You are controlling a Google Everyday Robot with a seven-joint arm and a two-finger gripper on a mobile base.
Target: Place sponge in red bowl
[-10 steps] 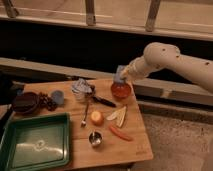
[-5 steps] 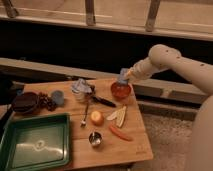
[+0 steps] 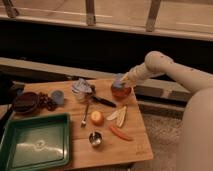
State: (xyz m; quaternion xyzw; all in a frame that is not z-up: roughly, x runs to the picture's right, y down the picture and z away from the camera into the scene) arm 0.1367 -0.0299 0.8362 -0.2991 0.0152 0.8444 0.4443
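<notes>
Gripper [image 3: 121,81] at far right of bench [image 3: 135,145], directly above red bowl [image 3: 121,92]; fingers closed around the blue-grey sponge [image 3: 119,79], held just over the bowl's rim. Bowl sits near the bench's far right edge. Left of it: knife [image 3: 103,101], crumpled wrapper [image 3: 81,87]; green tray [image 3: 35,147] at near left.

Dim, warm, soft-focus scene; gripper [image 3: 120,80] hovers over table [image 3: 140,145].

No readable text shows anywhere (gripper [image 3: 120,80] above red bowl [image 3: 121,92]).
</notes>
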